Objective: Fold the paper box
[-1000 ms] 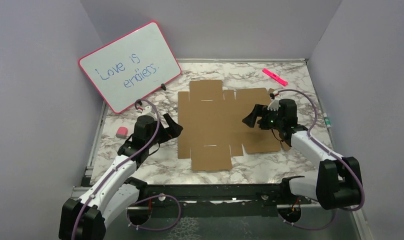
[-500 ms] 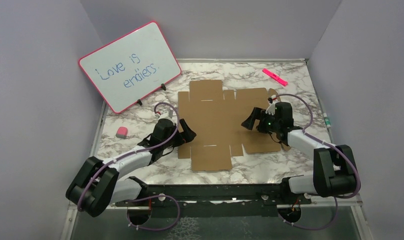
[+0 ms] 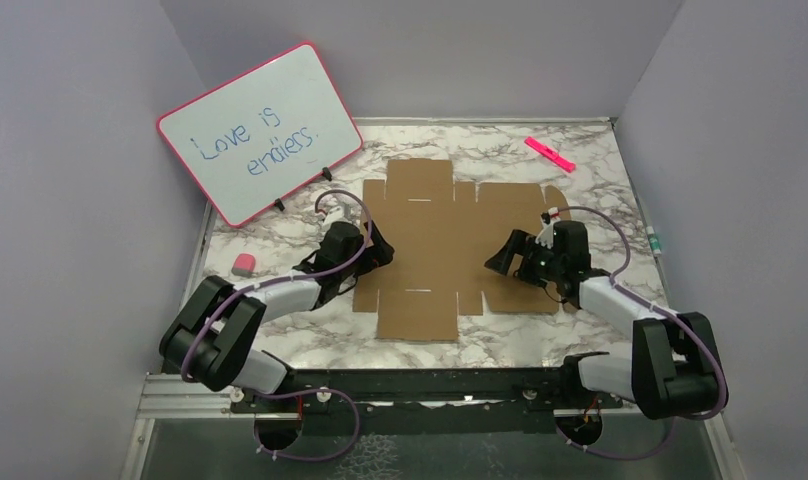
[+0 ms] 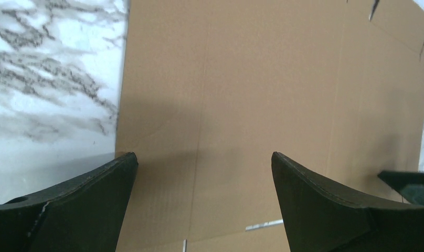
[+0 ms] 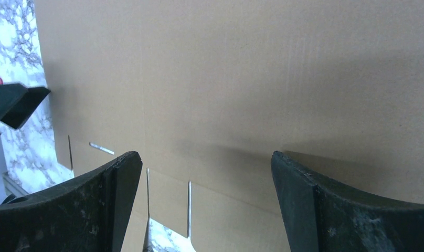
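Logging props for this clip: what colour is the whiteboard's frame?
Pink. The whiteboard shows best in the top external view.

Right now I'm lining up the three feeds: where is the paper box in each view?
Top external: paper box lies flat in the middle of the marble table.
Left wrist: paper box fills the frame right of a marble table strip.
Right wrist: paper box fills nearly everything; marble table only at left edge.
Shared landmark: the marble table bordering the cardboard.
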